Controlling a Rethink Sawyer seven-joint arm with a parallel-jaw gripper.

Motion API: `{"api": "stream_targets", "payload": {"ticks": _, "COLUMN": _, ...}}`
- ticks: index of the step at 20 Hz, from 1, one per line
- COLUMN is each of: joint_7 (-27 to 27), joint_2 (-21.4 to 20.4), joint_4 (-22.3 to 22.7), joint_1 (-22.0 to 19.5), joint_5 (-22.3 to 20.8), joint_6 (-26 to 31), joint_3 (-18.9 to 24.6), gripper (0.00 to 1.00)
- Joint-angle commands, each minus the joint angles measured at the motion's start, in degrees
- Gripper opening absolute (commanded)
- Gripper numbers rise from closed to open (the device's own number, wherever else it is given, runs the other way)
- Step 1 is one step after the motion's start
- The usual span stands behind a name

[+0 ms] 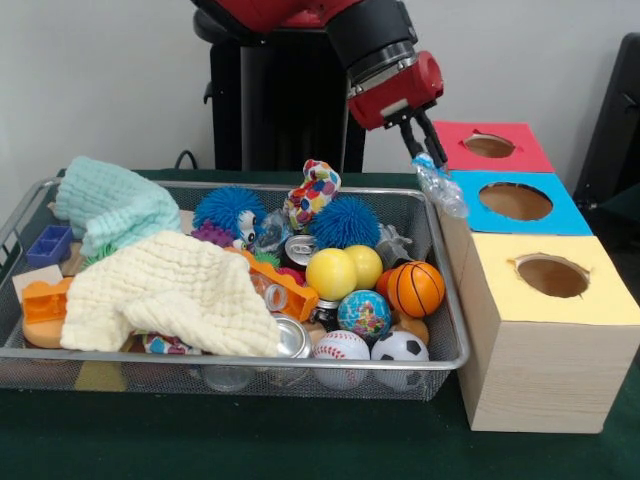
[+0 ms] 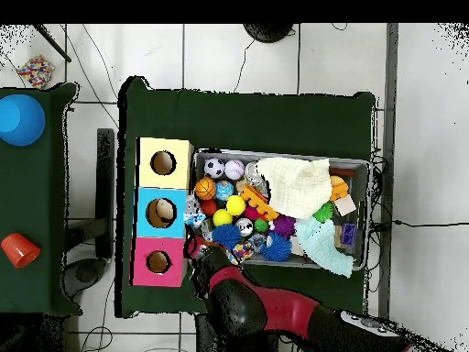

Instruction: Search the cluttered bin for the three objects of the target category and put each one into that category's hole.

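Note:
My gripper [image 1: 421, 150] is shut on a crumpled clear plastic bottle [image 1: 441, 189] with a blue cap, gripping it at the neck. The bottle hangs above the right rim of the wire mesh bin [image 1: 250, 366], right beside the blue box [image 1: 515, 202]. In the overhead view the gripper [image 2: 194, 240] sits between the bin [image 2: 275, 154] and the boxes, with the bottle [image 2: 193, 219] at the blue box's edge [image 2: 145, 213]. Three boxes with round holes stand in a row: red [image 1: 490, 146], blue, and yellow [image 1: 551, 276].
The bin holds a yellow cloth [image 1: 170, 292], a mint cloth [image 1: 115, 205], two blue spiky balls [image 1: 345, 222], yellow balls [image 1: 332, 273], a basketball [image 1: 415, 288], a globe ball [image 1: 364, 314], a baseball, a soccer ball, cans and orange toys.

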Motion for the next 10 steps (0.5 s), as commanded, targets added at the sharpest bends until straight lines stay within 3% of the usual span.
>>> {"api": "stream_targets", "payload": {"ticks": 1, "joint_7": 15.1, "joint_2": -2.2, "joint_4": -0.1, "joint_1": -2.2, "joint_5": 3.2, "joint_6": 7.1, "joint_3": 9.1, "gripper": 0.0}}
{"api": "stream_targets", "payload": {"ticks": 4, "joint_7": 13.5, "joint_2": -0.9, "joint_4": -2.0, "joint_1": -5.2, "joint_5": 2.9, "joint_6": 10.0, "joint_3": 10.2, "gripper": 0.0}}
{"api": "stream_targets", "payload": {"ticks": 10, "joint_7": 13.7, "joint_2": -0.9, "joint_4": -1.7, "joint_1": -5.3, "joint_5": 3.2, "joint_6": 9.6, "joint_3": 11.2, "gripper": 0.0}}
